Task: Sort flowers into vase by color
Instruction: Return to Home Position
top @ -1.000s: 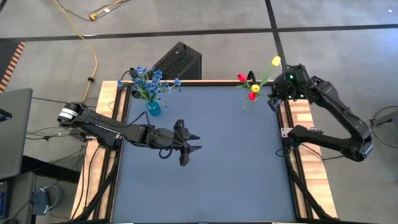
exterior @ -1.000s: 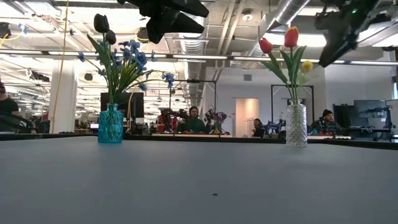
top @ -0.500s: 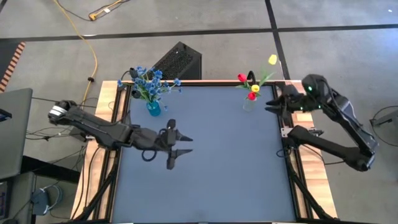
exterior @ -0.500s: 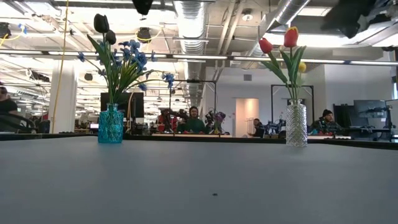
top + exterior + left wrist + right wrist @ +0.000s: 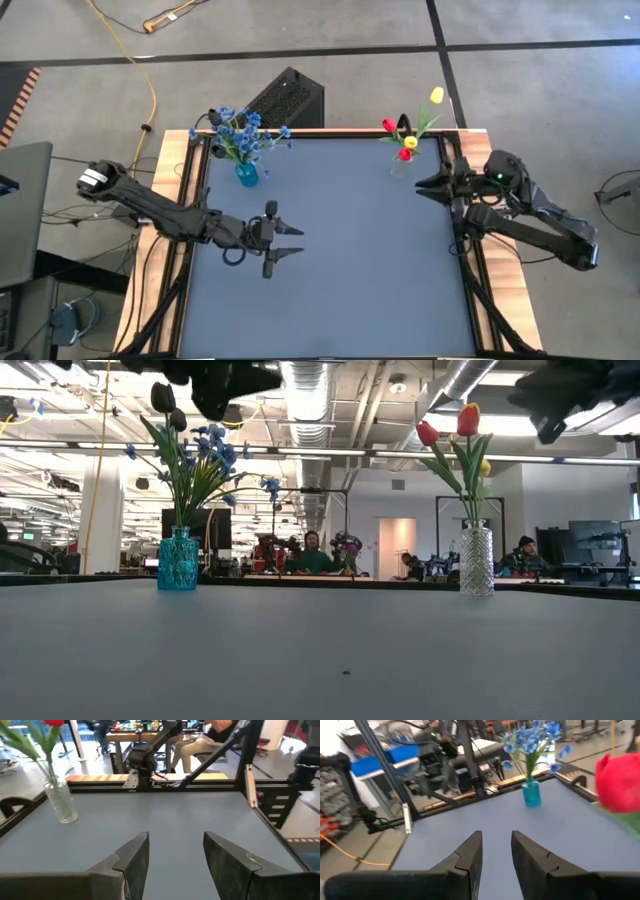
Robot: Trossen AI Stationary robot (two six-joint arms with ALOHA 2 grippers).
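Observation:
A blue vase (image 5: pixel 245 176) (image 5: pixel 178 560) holding blue flowers (image 5: pixel 240 133) (image 5: pixel 532 740) stands at the table's far left. A clear vase (image 5: pixel 400 168) (image 5: pixel 476 560) (image 5: pixel 60 802) at the far right holds red tulips (image 5: pixel 448 425) (image 5: pixel 620 782) and yellow tulips (image 5: pixel 437 96). My left gripper (image 5: pixel 286 241) (image 5: pixel 175 852) hovers open and empty over the table's left middle, pointing right. My right gripper (image 5: pixel 422 184) (image 5: pixel 496 845) hovers open and empty by the right edge, just nearer than the clear vase, pointing left.
A black box (image 5: pixel 286 97) sits on the floor beyond the far edge. Wooden rails (image 5: pixel 484 180) run along the table's left and right sides. People sit at desks in the room behind (image 5: pixel 312 552). The dark tabletop (image 5: pixel 340 290) stretches between and in front of the vases.
My left gripper has drawn back toward the table's left edge and a little nearer. My right gripper has come away from beside the tulips at the far right corner toward the near edge, rising and swinging round until it points level across the table to the left.

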